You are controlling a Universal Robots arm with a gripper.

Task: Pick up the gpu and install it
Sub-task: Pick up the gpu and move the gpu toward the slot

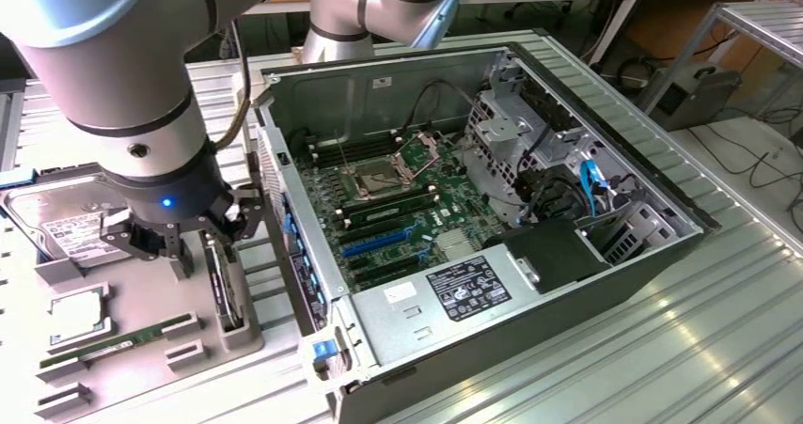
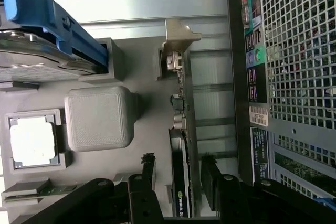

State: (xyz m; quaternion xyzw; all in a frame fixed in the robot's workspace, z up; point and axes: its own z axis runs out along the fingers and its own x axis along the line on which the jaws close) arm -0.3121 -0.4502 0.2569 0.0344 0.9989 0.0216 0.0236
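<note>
The gpu stands on its long edge in a slot of the grey parts tray, just at the exterior view's left of the open computer case. In the wrist view the gpu shows edge-on as a slim dark card, with its silvery bracket at the end farthest from the fingers. My gripper hangs low over it, open. Its two black fingers straddle the card near one end, with a gap on each side. Nothing is held.
On the tray lie a silver hard drive, a CPU, a green RAM stick and a grey block. The case's perforated rear wall stands close beside the gpu. Inside the case, the motherboard has blue slots.
</note>
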